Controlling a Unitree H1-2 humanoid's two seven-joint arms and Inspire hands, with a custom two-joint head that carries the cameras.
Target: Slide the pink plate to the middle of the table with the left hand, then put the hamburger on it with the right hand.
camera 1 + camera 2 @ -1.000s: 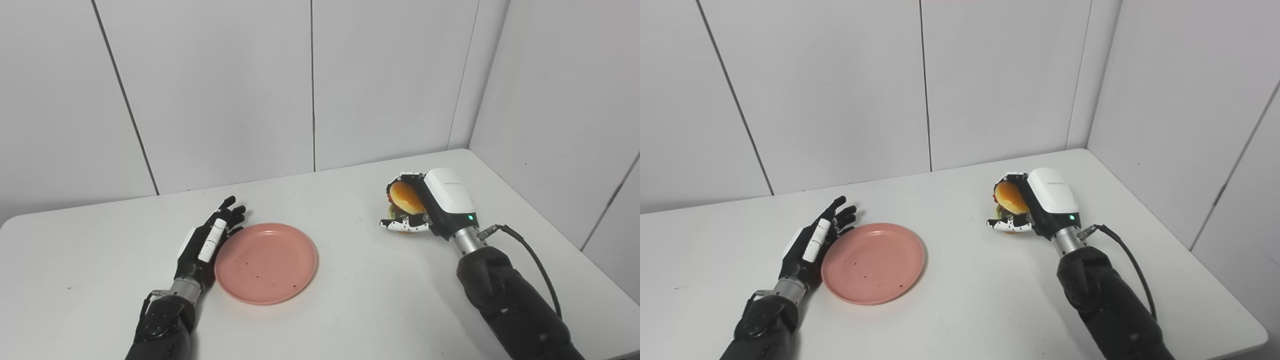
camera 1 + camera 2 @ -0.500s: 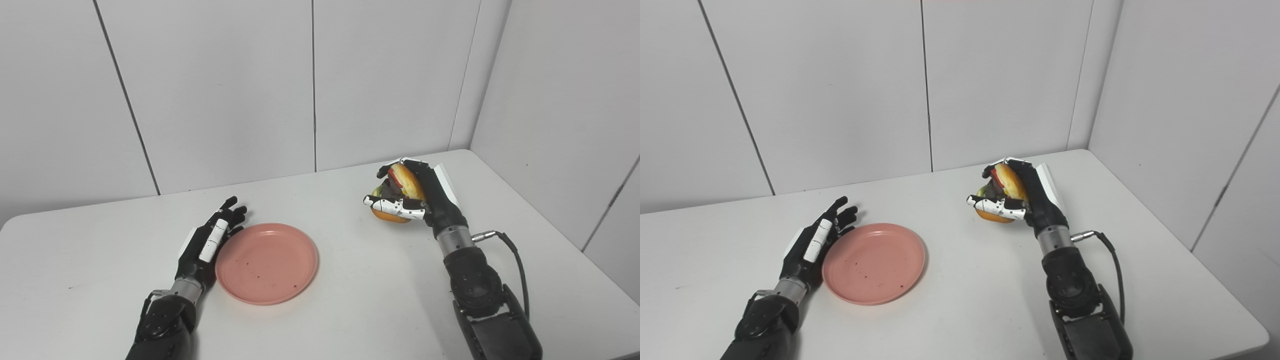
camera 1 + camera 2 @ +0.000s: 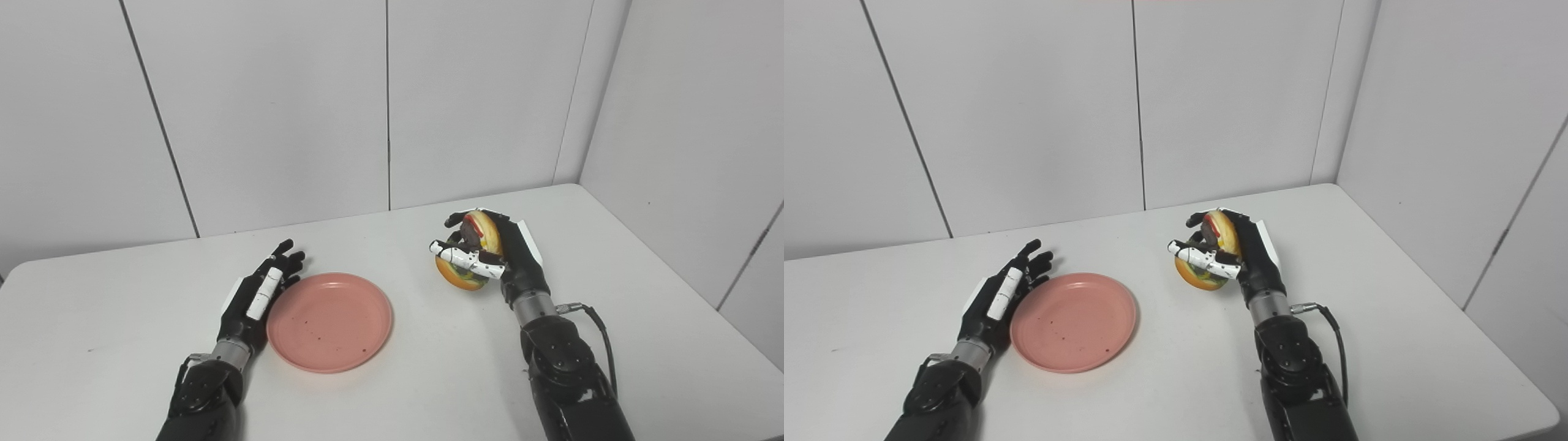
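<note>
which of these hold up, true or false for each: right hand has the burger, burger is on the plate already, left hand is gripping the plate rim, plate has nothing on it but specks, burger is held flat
1. The right hand holds the hamburger. True.
2. The hamburger sits on the pink plate. False: it is in the hand, right of the plate and apart from it.
3. The left hand grips the plate's rim. False: it lies open beside the plate's left edge.
4. The plate carries only small dark specks. True.
5. The hamburger is held flat. False: it is tipped on its side.
</note>
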